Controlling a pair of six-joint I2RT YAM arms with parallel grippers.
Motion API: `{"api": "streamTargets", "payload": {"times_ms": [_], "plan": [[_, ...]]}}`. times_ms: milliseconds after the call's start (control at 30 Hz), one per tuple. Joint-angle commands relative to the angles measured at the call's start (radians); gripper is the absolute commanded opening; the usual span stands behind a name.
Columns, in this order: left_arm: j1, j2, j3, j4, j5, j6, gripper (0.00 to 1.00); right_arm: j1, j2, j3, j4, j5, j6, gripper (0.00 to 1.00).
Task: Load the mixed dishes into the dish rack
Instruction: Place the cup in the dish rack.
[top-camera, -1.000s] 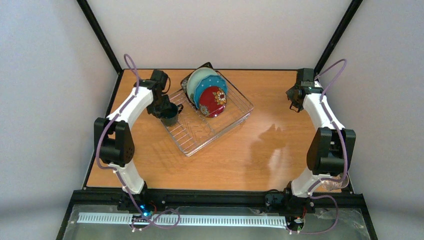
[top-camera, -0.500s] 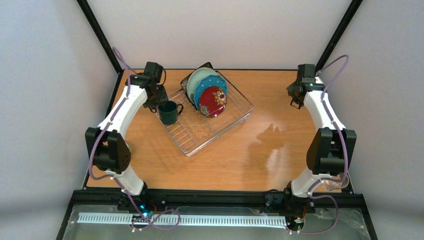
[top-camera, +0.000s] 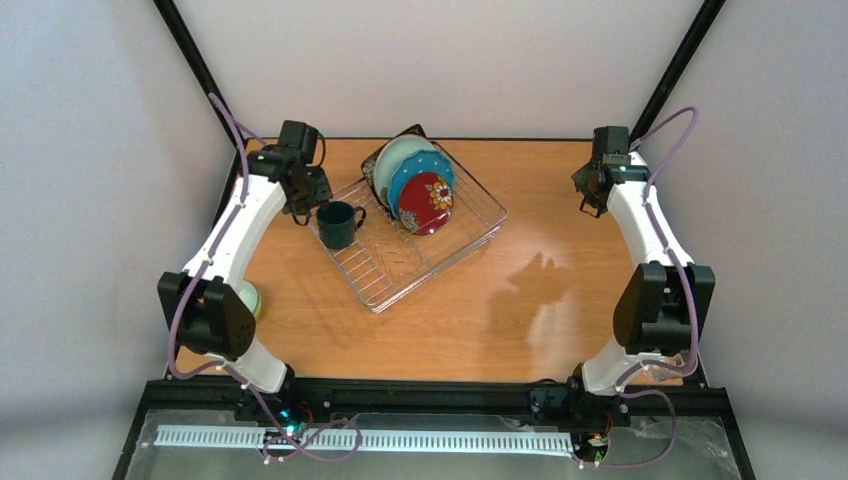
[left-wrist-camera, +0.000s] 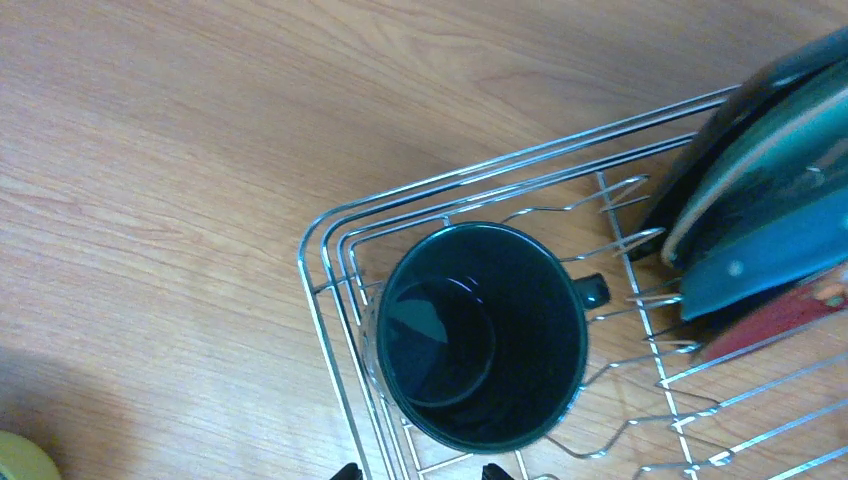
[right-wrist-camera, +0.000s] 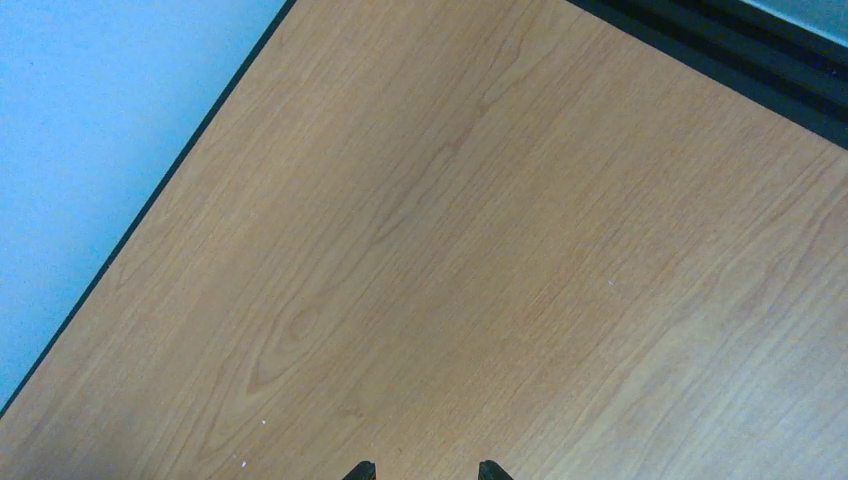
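Four plates stand on edge in the far corner of the dish rack (top-camera: 385, 272), one in front of another: black square floral plate (top-camera: 370, 175) at the back, then pale mint plate (top-camera: 402, 153), blue dotted plate (top-camera: 403, 188) and small red floral plate (top-camera: 425, 203) in front; the rack sits turned at an angle on the bench (top-camera: 540, 300), nearer its far edge and left of the middle. The dark green mug (top-camera: 337, 224) stands upright, mouth up, inside the rack's corner that points to the bench's left edge; its handle faces the plates. The left end effector (top-camera: 306, 207) hangs just beside the mug, apart from it; its fingers are spread with nothing between them. The right end effector (top-camera: 588, 200) hovers near the bench's far right corner over bare wood — fingers likewise spread, holding nothing. A greenish bowl (top-camera: 250, 297) peeks from behind the left arm's elbow by the left edge — which bowl cannot be told.
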Motion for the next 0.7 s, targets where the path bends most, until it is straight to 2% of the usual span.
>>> {"api": "streamTargets", "payload": {"times_ms": [0,167,400,667], "plan": [[0.007,-0.068,0.01,0.022,0.077,-0.009,0.65,0.011,-0.073,0.012,-0.058,0.05,0.001,0.59],[-0.015,-0.153,-0.071,0.153,0.27,-0.004,0.65,0.011,-0.138,-0.01,-0.121,0.098,0.015,0.59],[-0.191,-0.185,-0.1,0.211,0.3,0.006,0.63,0.011,-0.27,-0.11,-0.253,0.182,0.082,0.59],[-0.389,-0.254,-0.245,0.301,0.321,-0.024,0.62,0.005,-0.459,-0.308,-0.414,0.196,0.263,0.59]]}}
